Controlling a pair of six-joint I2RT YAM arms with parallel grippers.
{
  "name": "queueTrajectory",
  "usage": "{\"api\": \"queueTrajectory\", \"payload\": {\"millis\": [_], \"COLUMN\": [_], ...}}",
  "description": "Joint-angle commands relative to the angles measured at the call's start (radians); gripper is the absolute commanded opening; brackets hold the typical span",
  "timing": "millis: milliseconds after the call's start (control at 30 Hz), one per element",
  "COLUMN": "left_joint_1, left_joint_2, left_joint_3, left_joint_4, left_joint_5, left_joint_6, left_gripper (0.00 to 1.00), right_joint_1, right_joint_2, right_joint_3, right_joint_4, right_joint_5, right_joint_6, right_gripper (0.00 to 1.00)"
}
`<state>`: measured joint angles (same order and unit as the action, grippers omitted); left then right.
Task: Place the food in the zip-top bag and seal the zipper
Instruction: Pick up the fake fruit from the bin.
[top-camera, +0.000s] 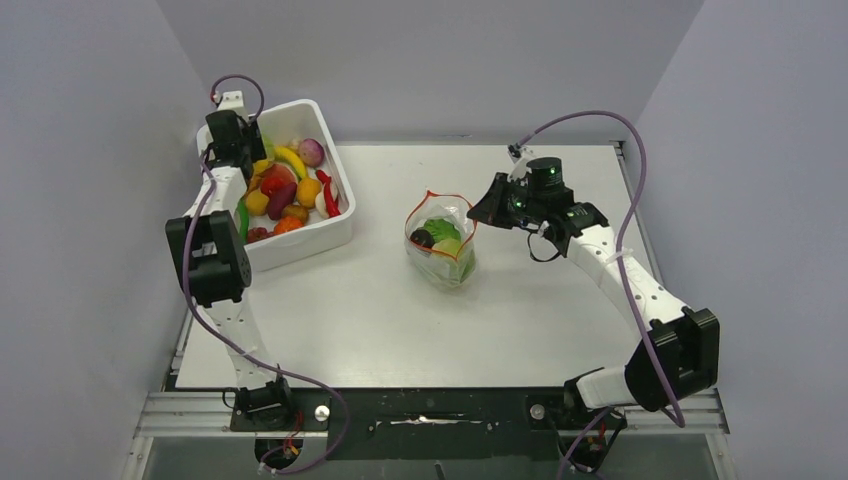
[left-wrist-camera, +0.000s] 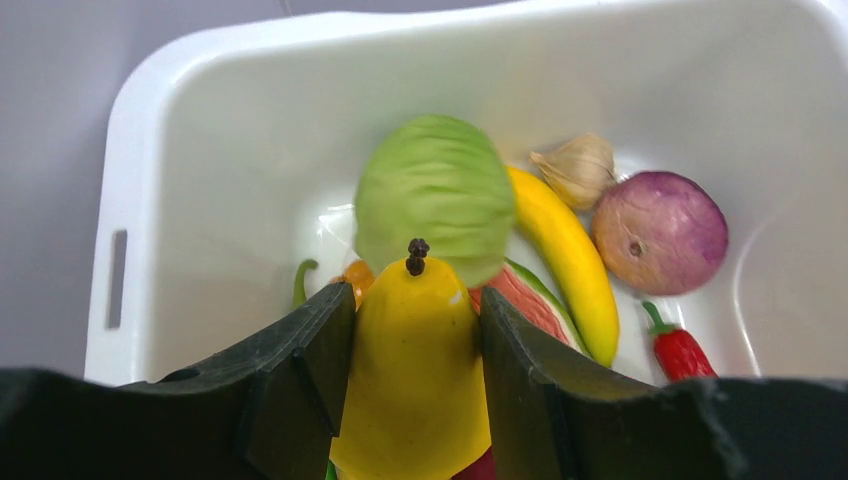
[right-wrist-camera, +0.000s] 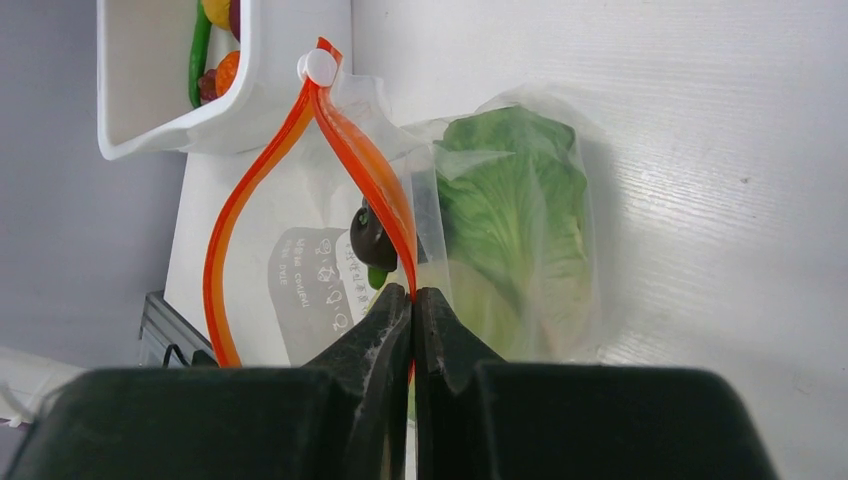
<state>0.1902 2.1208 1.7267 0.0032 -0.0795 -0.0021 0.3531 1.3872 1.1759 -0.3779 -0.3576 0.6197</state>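
Observation:
My left gripper is over the white tub at the back left, shut on a yellow pear-shaped fruit. Below it lie a green cabbage, a banana, a purple onion, garlic and a red chilli. The clear zip-top bag stands open mid-table, holding lettuce and a dark purple piece. My right gripper is shut on the bag's orange zipper strip, holding the mouth open. The left gripper and right gripper both show in the top view.
The tub's walls are clear of my left gripper. The bag's white slider sits at the zipper's far end. Grey walls enclose the table on the left, back and right.

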Motion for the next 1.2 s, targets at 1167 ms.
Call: {"api": "queueTrajectory", "payload": {"millis": [1167], "left_joint_1": [-0.268], "left_joint_2": [-0.972], "left_joint_3": [-0.73], "left_joint_4": [0.043], "left_joint_5": [0.646], "left_joint_6": [-0.335], "left_gripper": [0.28], "right_joint_1": [0.111], "right_joint_2": [-0.093], "right_joint_3": [0.005], "right_joint_4": [0.036], "right_joint_5": [0.008], "right_joint_6": [-0.054], "right_gripper": [0.01]}}
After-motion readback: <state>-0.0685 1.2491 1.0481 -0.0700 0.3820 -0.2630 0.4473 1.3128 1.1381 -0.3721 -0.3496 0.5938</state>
